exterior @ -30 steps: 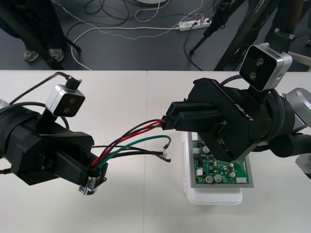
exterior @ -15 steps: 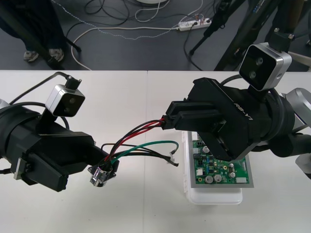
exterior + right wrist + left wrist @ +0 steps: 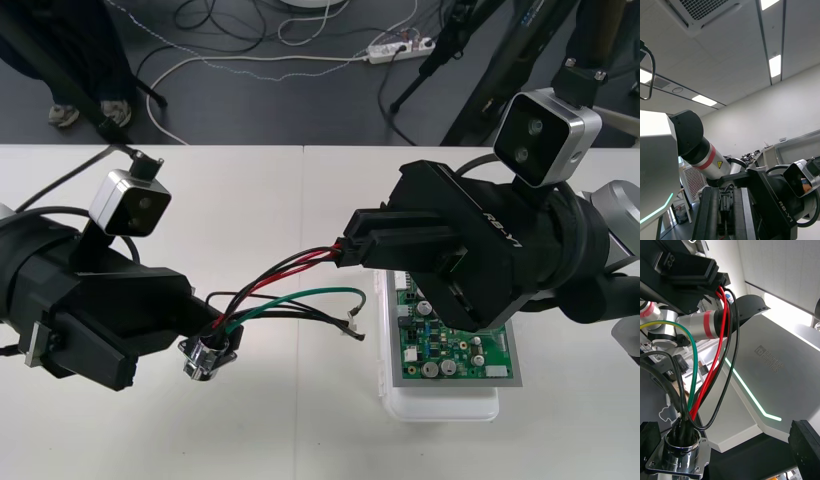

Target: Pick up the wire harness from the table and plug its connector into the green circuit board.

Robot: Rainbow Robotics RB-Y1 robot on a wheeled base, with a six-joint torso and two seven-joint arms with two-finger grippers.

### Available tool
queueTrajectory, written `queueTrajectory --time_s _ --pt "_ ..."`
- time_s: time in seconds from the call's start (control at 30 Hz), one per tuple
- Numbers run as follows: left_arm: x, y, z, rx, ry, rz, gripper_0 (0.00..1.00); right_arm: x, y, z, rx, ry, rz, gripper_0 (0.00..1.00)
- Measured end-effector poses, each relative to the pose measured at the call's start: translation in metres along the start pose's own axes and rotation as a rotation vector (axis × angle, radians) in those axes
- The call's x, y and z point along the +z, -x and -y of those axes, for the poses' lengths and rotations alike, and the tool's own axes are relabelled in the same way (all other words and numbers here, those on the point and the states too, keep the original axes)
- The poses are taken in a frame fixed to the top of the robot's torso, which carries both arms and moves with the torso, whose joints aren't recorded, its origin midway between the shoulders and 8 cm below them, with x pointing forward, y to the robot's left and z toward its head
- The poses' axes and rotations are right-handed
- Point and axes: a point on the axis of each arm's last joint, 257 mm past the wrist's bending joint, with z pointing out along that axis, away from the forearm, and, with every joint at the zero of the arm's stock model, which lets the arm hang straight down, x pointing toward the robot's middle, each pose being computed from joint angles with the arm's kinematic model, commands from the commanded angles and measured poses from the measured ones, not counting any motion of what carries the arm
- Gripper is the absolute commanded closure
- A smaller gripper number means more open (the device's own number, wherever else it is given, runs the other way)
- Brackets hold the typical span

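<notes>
right gripper (image 3: 348,250) clamped on the harness (image 3: 290,290) at its plug (image 3: 723,278), just left of the board (image 3: 455,355). left gripper (image 3: 165,338) open, socket (image 3: 205,355) loose between its fingers, further left. Risk: the socket's weight tugs the wires and skews the plug at insertion.

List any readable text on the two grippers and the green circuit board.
"RB-Y1": white letters on the black body of the right two-finger gripper.
Green circuit board: printed markings too small to read.
Black left two-finger gripper: "RB-Y1" in white letters.
</notes>
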Motion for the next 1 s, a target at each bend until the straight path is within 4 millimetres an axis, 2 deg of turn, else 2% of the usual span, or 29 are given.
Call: queueTrajectory --time_s 0.5,1.0 --pt "-0.029 0.024 0.011 0.114 0.091 0.073 0.0 -0.019 0.005 0.003 -0.024 -0.05 -0.018 1.0" --pt "-0.05 0.03 0.015 0.231 0.169 0.116 0.0 -0.053 0.009 0.006 -0.053 -0.153 -0.052 1.0"
